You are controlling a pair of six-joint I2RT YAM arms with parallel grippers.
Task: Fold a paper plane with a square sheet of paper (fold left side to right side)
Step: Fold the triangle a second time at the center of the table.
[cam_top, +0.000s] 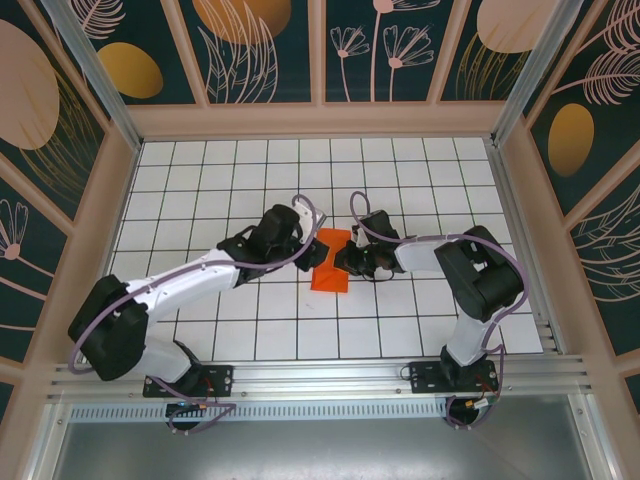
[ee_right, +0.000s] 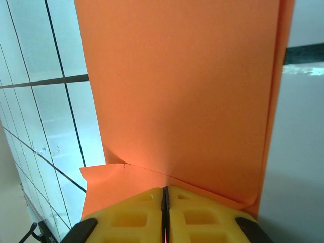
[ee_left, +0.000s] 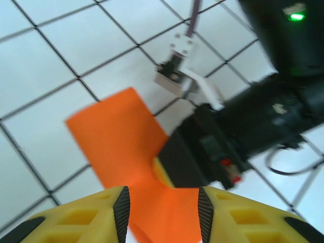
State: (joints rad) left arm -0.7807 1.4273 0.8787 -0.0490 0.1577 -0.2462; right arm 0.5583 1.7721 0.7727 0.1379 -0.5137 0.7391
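The orange sheet of paper (cam_top: 328, 272) lies mid-table as a narrow, partly folded strip between the two arms. My right gripper (cam_top: 347, 260) holds its right edge. In the right wrist view the yellow fingers (ee_right: 192, 212) are pressed together on the paper (ee_right: 177, 86), which rises as a flap with a crease running just above the fingertips. My left gripper (cam_top: 310, 250) hovers at the sheet's left side. In the left wrist view it (ee_left: 163, 215) is open, the paper (ee_left: 114, 136) lying under and between its pads (ee_left: 121, 210). The right gripper's black body (ee_left: 202, 157) is just beyond.
The white grid table (cam_top: 230, 170) is walled by wooden rails and patterned panels. A metal rail (cam_top: 320, 375) runs along the near edge by the arm bases. Purple cables (cam_top: 300, 205) loop above both wrists.
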